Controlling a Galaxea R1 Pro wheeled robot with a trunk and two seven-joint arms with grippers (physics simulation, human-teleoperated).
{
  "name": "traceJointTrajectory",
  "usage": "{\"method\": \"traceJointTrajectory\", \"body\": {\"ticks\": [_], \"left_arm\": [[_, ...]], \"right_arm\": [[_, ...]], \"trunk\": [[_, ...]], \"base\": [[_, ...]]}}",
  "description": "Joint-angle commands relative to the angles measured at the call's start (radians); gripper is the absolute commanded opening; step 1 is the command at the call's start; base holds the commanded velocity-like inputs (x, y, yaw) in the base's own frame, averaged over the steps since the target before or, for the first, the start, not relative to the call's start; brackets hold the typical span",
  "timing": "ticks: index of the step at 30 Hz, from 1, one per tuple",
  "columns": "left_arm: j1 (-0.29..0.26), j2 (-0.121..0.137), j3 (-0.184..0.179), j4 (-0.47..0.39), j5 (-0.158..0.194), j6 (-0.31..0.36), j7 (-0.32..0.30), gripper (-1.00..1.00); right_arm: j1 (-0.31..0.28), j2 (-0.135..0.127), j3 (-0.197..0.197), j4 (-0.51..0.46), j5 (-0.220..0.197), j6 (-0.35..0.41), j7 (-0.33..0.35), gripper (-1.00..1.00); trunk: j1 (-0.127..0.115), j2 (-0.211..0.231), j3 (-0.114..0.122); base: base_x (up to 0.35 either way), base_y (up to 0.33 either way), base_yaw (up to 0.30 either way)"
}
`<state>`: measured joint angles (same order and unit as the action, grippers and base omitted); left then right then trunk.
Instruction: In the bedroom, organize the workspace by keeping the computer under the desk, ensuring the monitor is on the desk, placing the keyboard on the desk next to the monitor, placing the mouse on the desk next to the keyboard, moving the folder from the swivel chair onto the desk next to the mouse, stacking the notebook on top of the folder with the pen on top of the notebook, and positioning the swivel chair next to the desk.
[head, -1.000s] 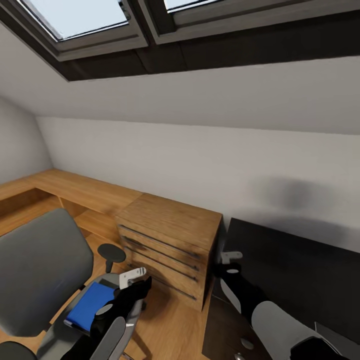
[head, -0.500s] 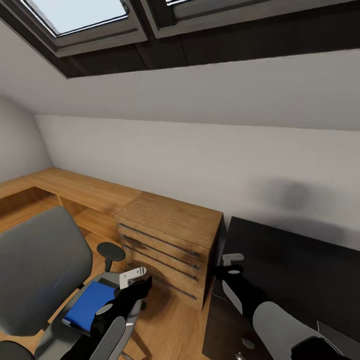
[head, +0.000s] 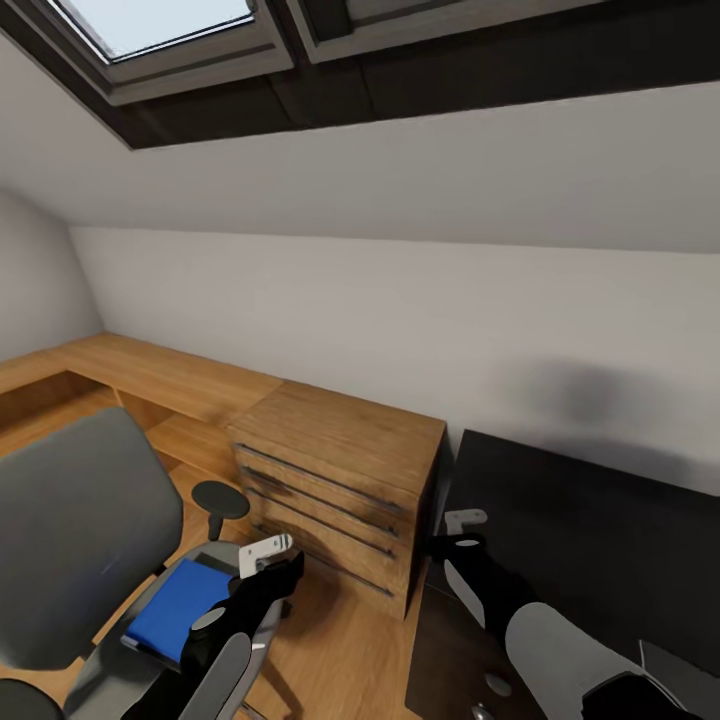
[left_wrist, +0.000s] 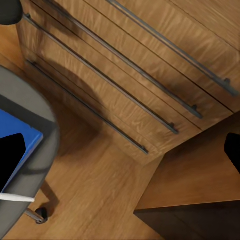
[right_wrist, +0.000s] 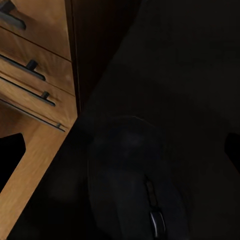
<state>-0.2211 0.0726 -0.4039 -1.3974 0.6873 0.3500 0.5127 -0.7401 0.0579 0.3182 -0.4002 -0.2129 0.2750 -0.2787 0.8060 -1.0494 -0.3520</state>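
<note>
Sloped attic walls frame the swivel chair (head: 80, 540) at near left, the folder (head: 178, 608) flat on its seat; left gripper (head: 268, 553), fingers apart, should drop squarely onto its near edge; right gripper (head: 462, 528), grip unreadable, hovers by the desk (head: 600, 530)

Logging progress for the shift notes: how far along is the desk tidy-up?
Early. The blue folder lies on the chair seat, not on the black desk. A mouse already sits on the desk. The left claw hangs beside the folder; the right claw hangs at the desk's edge. The other items aren't visible.
</note>
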Motion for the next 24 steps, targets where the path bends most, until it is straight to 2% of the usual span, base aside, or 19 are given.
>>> {"method": "traceJointTrajectory", "body": {"ticks": [1,9,24], "left_arm": [[-0.001,0.001,-0.003,-0.002,0.008,0.001,0.009,1.00],[-0.001,0.001,-0.003,-0.002,0.008,0.001,0.010,1.00],[-0.001,0.000,-0.004,-0.002,0.008,0.001,0.010,1.00]], "right_arm": [[-0.001,-0.001,0.009,-0.002,-0.010,0.007,-0.008,1.00],[-0.001,-0.001,0.009,-0.002,-0.011,0.039,-0.009,1.00],[-0.001,-0.002,0.009,-0.003,-0.010,0.043,-0.009,1.00]], "trunk": [[0.004,-0.008,-0.004],[0.035,-0.064,-0.030],[0.092,-0.169,-0.077]], "base": [[0.000,0.000,0.000],[0.000,0.000,0.000],[0.000,0.000,0.000]]}}
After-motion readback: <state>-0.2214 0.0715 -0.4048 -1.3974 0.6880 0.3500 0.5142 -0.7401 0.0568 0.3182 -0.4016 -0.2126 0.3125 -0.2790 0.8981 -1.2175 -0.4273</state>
